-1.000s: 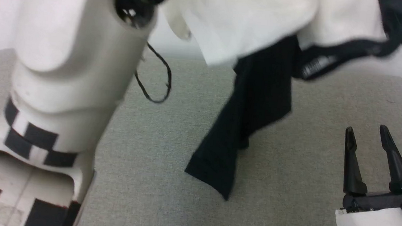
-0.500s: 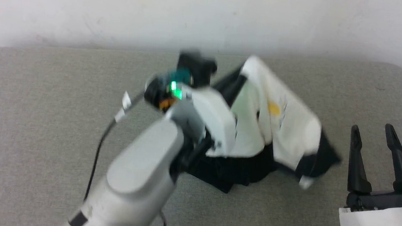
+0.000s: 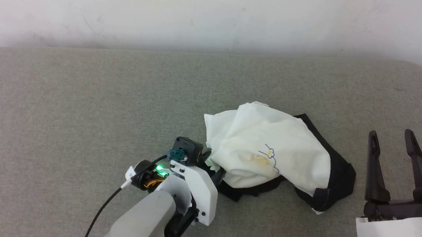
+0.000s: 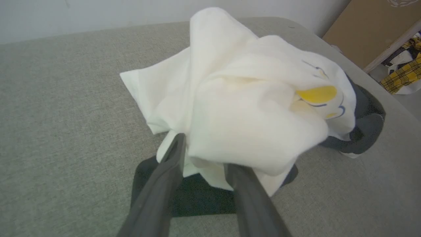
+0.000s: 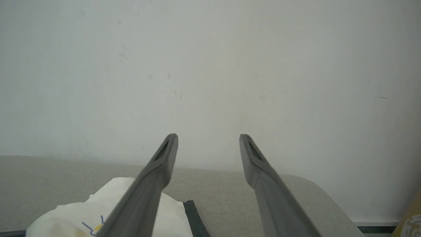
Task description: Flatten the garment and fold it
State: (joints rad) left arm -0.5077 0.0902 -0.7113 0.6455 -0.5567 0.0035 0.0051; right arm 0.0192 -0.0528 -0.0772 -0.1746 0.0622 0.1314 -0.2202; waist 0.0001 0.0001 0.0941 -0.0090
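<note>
Where a second ago the garment hung in the air from the raised left arm, the left end effector now sits low on the grey counter, its fingers parting and white cloth loose over their tips. The garment lies crumpled centre-right with black sleeves beneath, so flattening probably begins afresh. Further right, the right end effector waits wide open and empty.

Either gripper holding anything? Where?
Right gripper: nothing. Left gripper: jaws parted under the white edge of the garment; looks unclamped, can't confirm.
</note>
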